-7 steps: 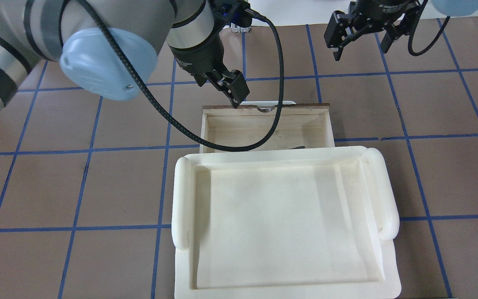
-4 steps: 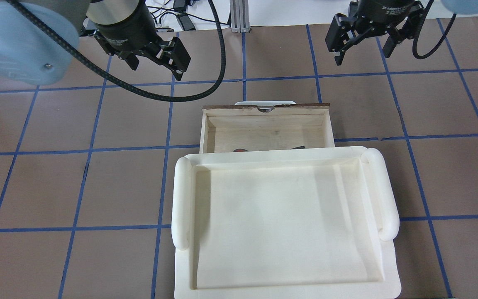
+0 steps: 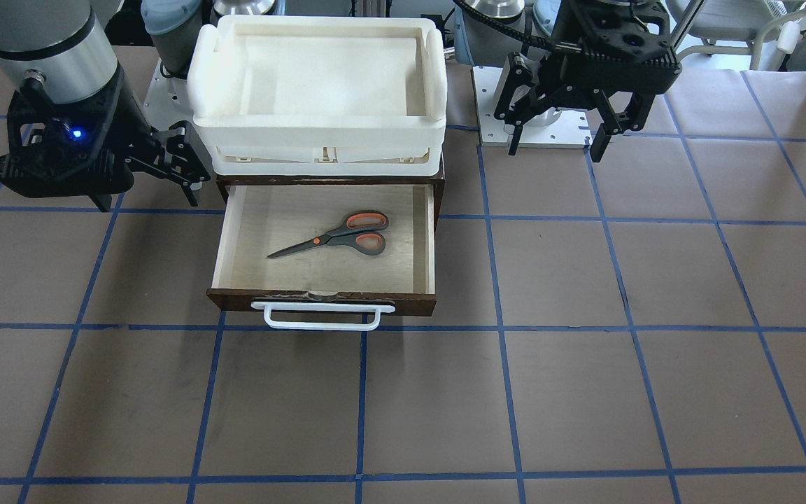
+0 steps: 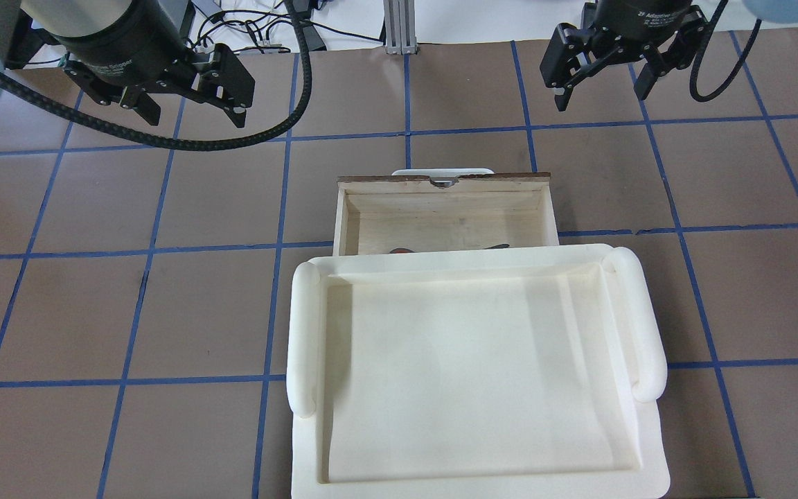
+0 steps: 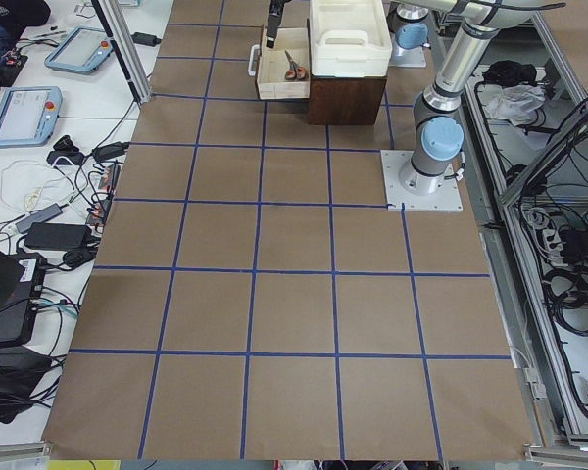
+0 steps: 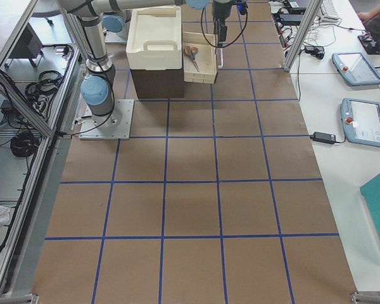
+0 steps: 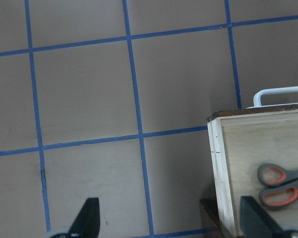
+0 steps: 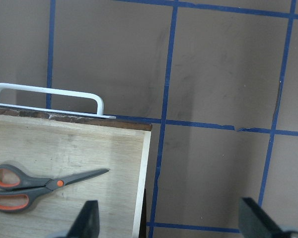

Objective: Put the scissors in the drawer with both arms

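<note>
The scissors (image 3: 329, 238) lie flat on the pale floor of the open drawer (image 3: 322, 299), handles toward my left side. They also show in the left wrist view (image 7: 280, 183) and the right wrist view (image 8: 39, 186). In the overhead view only a sliver of the scissors (image 4: 402, 250) shows past the tray. My left gripper (image 4: 191, 111) is open and empty, up above the table left of the drawer (image 4: 440, 181). My right gripper (image 4: 603, 86) is open and empty, above the table to the drawer's right. Neither touches anything.
A white plastic tray (image 4: 302, 326) sits on the dark cabinet and hides the drawer's rear part from above. The drawer's white bar handle (image 3: 322, 318) sticks out on the far side. The brown mat has blue tape lines.
My left gripper has pulled away from over the drawer's front edge, going left and up, and its cable no longer crosses the drawer. The right gripper has hardly moved.
</note>
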Robot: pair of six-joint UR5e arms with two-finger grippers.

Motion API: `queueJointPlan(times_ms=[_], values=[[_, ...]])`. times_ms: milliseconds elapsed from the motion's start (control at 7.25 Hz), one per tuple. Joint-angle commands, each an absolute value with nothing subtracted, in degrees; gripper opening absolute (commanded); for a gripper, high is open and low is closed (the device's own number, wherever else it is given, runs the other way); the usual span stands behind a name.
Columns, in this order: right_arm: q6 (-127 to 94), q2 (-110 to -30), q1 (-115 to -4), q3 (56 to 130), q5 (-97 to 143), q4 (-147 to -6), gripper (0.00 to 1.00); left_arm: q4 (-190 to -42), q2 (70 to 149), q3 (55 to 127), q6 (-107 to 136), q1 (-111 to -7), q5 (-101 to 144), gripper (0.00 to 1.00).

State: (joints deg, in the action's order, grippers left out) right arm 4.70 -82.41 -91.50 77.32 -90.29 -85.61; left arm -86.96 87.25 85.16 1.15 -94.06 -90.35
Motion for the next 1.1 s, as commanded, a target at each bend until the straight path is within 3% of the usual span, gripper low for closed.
queueJointPlan(times_ms=[0,966], values=[[4.9,-82.4,-91.7,77.5,-90.1,-85.6,1.00,-87.2,87.1,85.5,5.7,-93.5,-90.3,1.00],[4.8,-82.3,-91.7,77.8,-90.3,-86.0,1.00,-88.0,87.4,86.1,7.3,-93.5,-90.4,1.00]])
